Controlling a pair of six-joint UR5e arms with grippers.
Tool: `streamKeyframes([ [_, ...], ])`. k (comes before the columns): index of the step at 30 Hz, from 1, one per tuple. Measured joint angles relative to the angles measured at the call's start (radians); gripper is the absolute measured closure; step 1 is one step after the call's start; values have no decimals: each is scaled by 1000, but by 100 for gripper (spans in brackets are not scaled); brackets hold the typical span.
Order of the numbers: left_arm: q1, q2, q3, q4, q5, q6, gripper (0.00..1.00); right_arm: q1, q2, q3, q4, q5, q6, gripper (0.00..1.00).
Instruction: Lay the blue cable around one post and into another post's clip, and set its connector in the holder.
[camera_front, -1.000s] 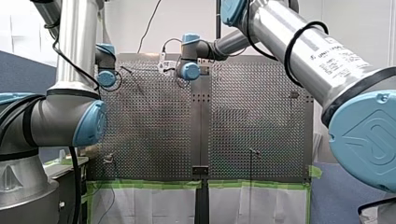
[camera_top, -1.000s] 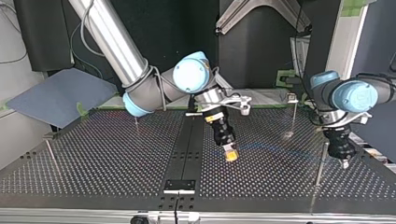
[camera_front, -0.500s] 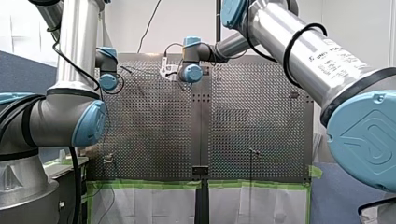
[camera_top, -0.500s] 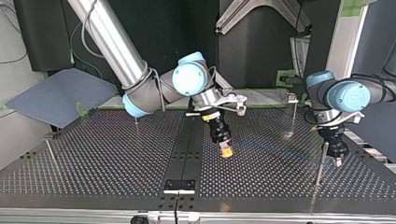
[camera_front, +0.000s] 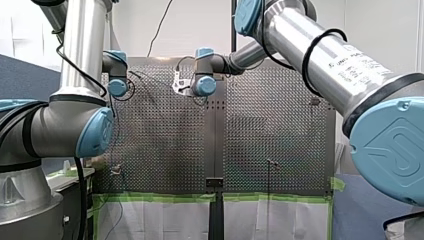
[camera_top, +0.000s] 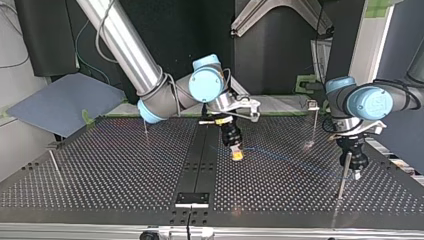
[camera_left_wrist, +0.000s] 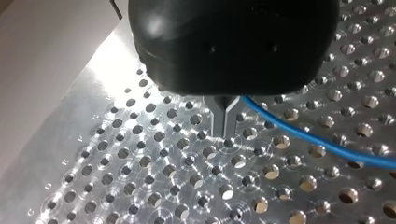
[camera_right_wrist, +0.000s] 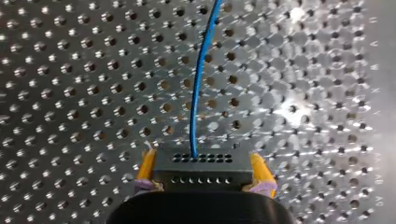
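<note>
- The perforated metal tabletop (camera_top: 110, 170) fills the lower half of the top view, with a dark strip down its centre.
- My right arm (camera_top: 125, 45) enters from the upper left of the top view and reaches to the middle of the frame, just right of the dark strip.
- My left arm (camera_top: 372, 102) sits at the right edge of the top view, with its wrist pointing down at the tabletop.
- The right pincer (camera_top: 235, 155) shows a yellow tip low over the tabletop. In the right wrist view its yellow pads (camera_right_wrist: 147, 165) are clamped on both ends of the connector.
- The left pincer (camera_top: 356, 172) hangs at the right of the top view, just beside a thin upright post (camera_top: 342, 175). In the left wrist view its metal fingers (camera_left_wrist: 225, 119) are pressed together, pinching the blue cable, which leaves from their side.
- Other thin posts stand well apart: one at upper right (camera_top: 315, 120), one left of centre (camera_top: 145, 131), one at far left (camera_top: 55, 165).
- The connector (camera_right_wrist: 201, 164) is a black block with rows of small holes, held in the right pincer above the tabletop.
- The blue cable (camera_right_wrist: 198, 84) runs straight ahead from the connector. In the top view it shows faintly, crossing from the right pincer toward the left pincer.
</note>
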Motion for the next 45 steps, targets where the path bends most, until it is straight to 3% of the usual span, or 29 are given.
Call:
streamKeyframes([
  [6,-4,0,-28,28,3,9,100,0,0,32,-12,4,0,95],
  [7,-4,0,-34,35,4,10,93,0,1,36,-14,6,0,95],
  [8,-6,0,-40,45,4,11,73,0,1,40,-16,8,0,95],
  [9,-7,0,-44,52,3,13,73,-1,1,44,-19,10,0,95],
  [11,-11,0,-48,56,-4,14,53,0,1,50,-23,13,0,95],
  [12,-12,0,-49,54,-8,13,53,0,1,52,-24,14,0,95],
  [14,-14,0,-50,44,-14,3,34,0,1,54,-26,16,0,95],
  [15,-14,0,-51,39,-12,-3,34,0,1,55,-26,16,0,95],
  [17,-14,0,-51,37,-1,-20,16,0,1,60,-30,19,0,95],
  [18,-14,0,-51,39,5,-28,16,0,1,66,-33,21,0,95],
  [20,-13,0,-51,49,22,-47,5,-1,1,77,-37,25,0,95],
  [29,-16,0,-51,47,98,-124,0,-7,2,148,-78,41,0,93],
  [34,-16,0,-52,25,133,-164,0,-16,1,192,-113,70,2,93],
  [38,-15,0,-53,10,123,-194,0,-23,1,226,-145,102,5,93],
  [45,-9,0,-53,1,90,-205,0,-28,1,289,-208,165,9,93],
])
